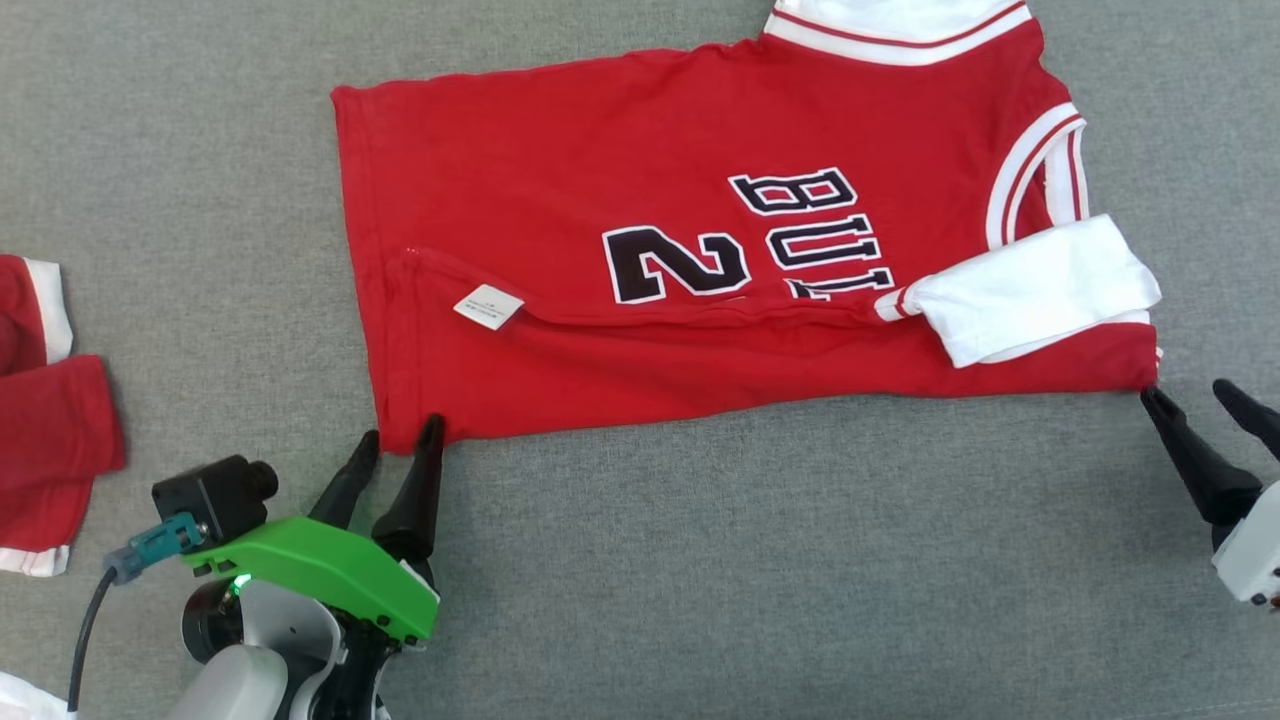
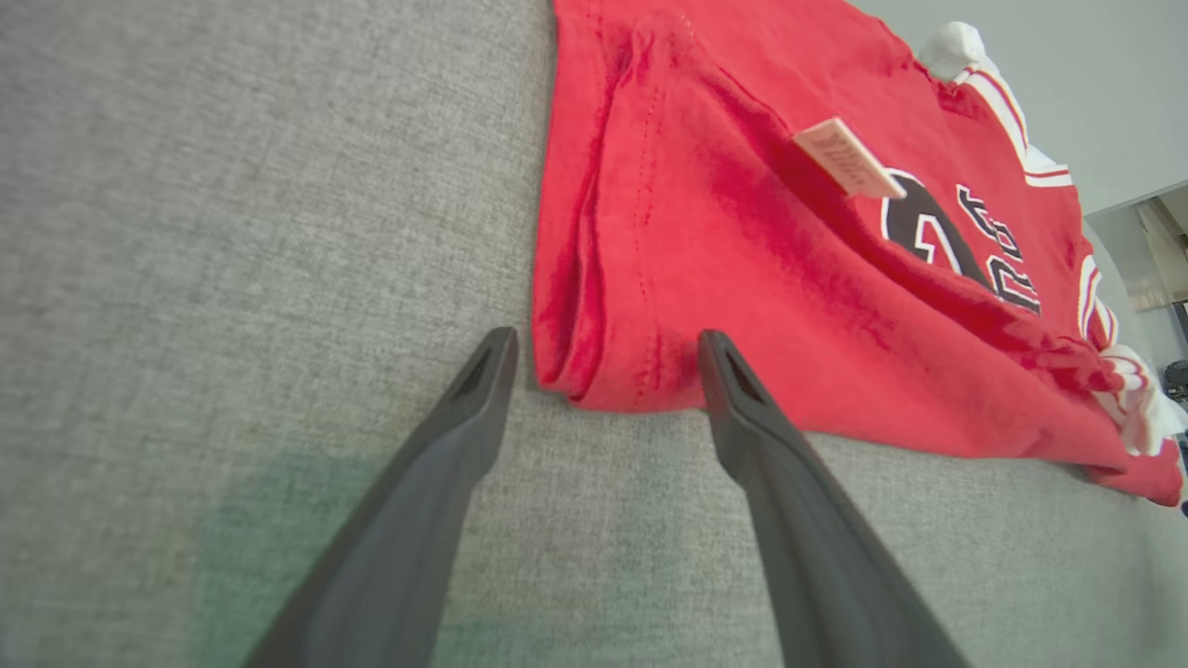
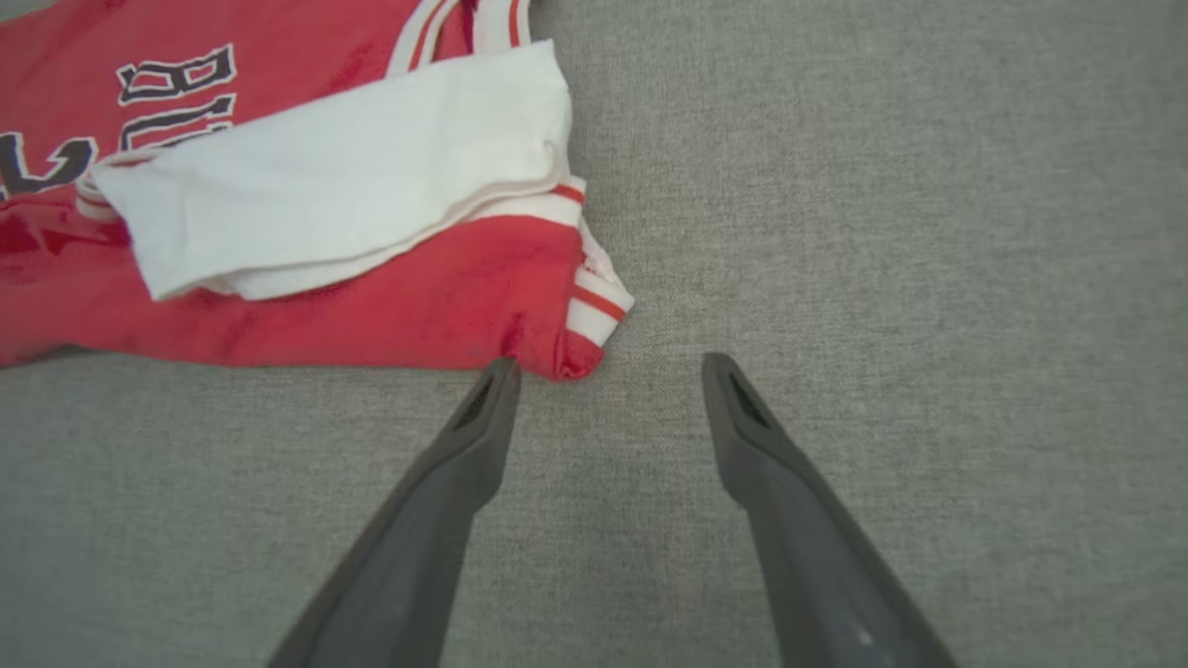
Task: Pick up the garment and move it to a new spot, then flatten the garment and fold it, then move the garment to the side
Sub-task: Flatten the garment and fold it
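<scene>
Though the folding hides part of it, the black, white-edged lettering (image 1: 815,235) on the red jersey (image 1: 620,170) reads "BU" and the start of a third letter, with a large "2" (image 1: 675,263) beside it. A small white care label (image 1: 489,306) sticks up from the folded seam, its print too fine to read.

The jersey lies on the grey fabric surface (image 1: 750,560) with its long axis running across the robot's front: hem to the robot's left, striped armholes to its right. Its near long side is folded over onto the body, and a white sleeve (image 1: 1035,288) lies doubled across the right end.

Jaws parted, the left gripper (image 1: 402,430) sits at the near left hem corner, which lies between its fingertips without being pinched. At the near right corner the right gripper (image 1: 1187,390) is also spread wide, with one fingertip just at the cloth and the other over bare surface.

Nearer the robot the grey surface is wide and bare. To the left, past a clear gap, lies another red garment (image 1: 50,430). The jersey's far right part runs past the top of the head view.
</scene>
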`<state>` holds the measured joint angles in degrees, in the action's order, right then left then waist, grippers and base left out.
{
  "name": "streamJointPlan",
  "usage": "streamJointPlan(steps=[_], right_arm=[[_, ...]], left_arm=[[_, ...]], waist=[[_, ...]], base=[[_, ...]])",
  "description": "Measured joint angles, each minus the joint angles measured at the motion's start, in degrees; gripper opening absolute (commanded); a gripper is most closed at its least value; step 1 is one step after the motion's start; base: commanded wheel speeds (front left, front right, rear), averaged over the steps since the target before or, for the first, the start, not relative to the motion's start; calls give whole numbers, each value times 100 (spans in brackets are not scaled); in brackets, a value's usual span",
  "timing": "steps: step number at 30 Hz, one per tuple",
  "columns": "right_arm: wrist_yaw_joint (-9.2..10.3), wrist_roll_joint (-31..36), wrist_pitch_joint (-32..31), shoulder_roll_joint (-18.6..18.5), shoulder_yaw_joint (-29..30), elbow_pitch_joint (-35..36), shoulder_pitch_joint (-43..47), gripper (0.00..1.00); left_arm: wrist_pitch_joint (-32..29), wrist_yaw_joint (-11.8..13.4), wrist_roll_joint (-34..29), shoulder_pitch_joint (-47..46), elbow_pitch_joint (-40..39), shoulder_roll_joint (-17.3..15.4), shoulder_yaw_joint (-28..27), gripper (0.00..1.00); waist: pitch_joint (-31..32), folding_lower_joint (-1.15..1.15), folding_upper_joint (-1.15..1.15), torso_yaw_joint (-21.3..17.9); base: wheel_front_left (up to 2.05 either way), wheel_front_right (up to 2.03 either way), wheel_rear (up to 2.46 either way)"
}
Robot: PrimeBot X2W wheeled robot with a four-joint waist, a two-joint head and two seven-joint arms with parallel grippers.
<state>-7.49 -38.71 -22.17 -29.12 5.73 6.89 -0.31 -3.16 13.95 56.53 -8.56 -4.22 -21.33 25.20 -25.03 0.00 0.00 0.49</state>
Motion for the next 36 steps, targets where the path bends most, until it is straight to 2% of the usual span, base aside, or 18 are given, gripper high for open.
streamJointPlan(steps=[11, 16, 17, 18, 19, 20, 21, 29, 36], right_arm=[[0, -154, 307, -60, -498, -413, -509, 100], [1, -187, 181, -193, -776, -610, -757, 100], [1, -226, 161, -215, -834, -615, -788, 100], [1, -286, 141, -231, -872, -615, -802, 100], [2, -353, 110, -271, -924, -604, -818, 95], [2, -403, 91, -336, -979, -581, -821, 33], [2, -477, 59, -400, -1010, -563, -822, 1], [1, -1359, -156, -962, -1043, -281, -748, 0], [0, -2054, -700, -1367, -725, -75, -705, 0]], left_arm=[[-3, 13, -31, -82, 147, 46, 86, 100], [-170, -165, 77, -139, 222, 85, 203, 100], [-201, -219, 87, -165, 254, 96, 244, 85], [-214, -260, 87, -186, 285, 105, 285, 33], [-238, -322, 90, -214, 326, 116, 322, 0], [-275, -401, 99, -239, 370, 135, 354, 0], [-281, -463, 157, -243, 427, 180, 369, 0], [-415, -795, 445, -333, 643, 210, 361, 0], [-459, -920, 813, -339, 281, 101, 42, 0]], waist=[[-212, 0, 0, 62], [-239, 0, 0, 98], [-240, 0, 0, 114], [-242, 0, 0, 129], [-244, 0, 0, 146], [-245, 0, 0, 160], [-244, 0, 0, 172], [-85, 0, 0, 221], [166, 0, 0, 245]], base=[[0, 0, 0], [0, 0, 0], [0, 0, 0], [0, 0, 0], [0, 0, 0], [0, 0, 0], [0, 0, 0], [0, 0, 0], [0, 0, 0]])
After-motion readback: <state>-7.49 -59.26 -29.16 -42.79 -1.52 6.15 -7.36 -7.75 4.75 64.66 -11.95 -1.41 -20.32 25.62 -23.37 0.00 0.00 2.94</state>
